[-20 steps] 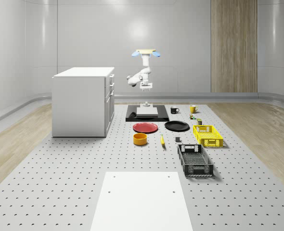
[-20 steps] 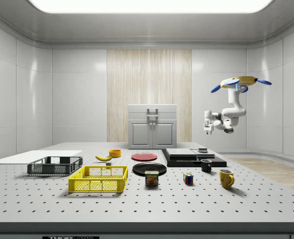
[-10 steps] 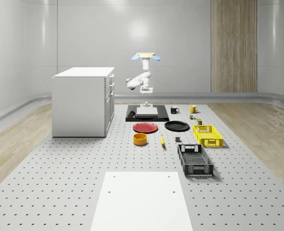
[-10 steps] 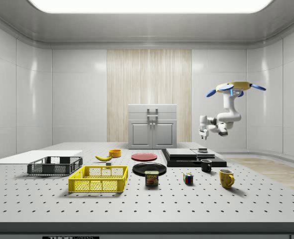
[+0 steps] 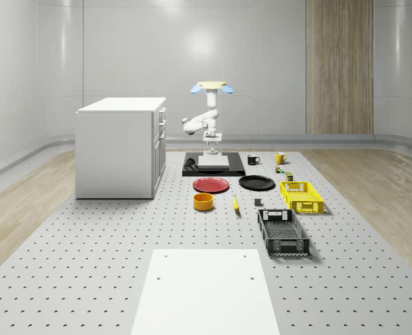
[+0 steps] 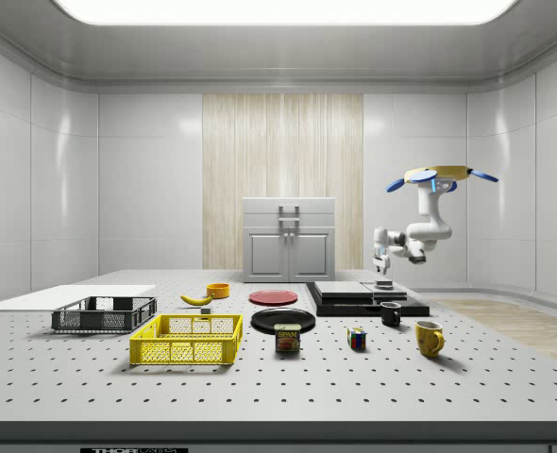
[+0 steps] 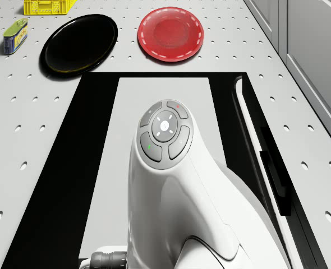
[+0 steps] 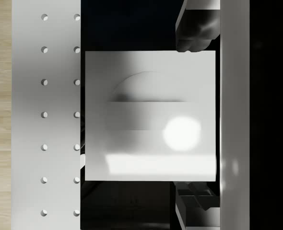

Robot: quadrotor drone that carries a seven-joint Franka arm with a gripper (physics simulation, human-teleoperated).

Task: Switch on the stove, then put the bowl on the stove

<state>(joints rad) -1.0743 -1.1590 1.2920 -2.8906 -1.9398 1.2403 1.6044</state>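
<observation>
Stove (image 5: 214,165) sits at the table's far end, black base w/ a pale top, just beside the cabinet (image 5: 121,146). I'm hovering over its far edge, arm bent down, my gripper (image 6: 383,276) right above the stove's switch block (image 8: 150,116), fingers (image 8: 196,28) spread wide either side of it, holding nothing. Can't tell if they touch it yet. Judging by that, step 1 (switching on) is underway, not confirmed done. Bowl (image 5: 203,202) is untouched, on the table well apart from the stove, nearer than the red plate (image 5: 211,185), beside the banana (image 5: 235,204). Left: finish switch, fetch bowl, set it on stove.
</observation>
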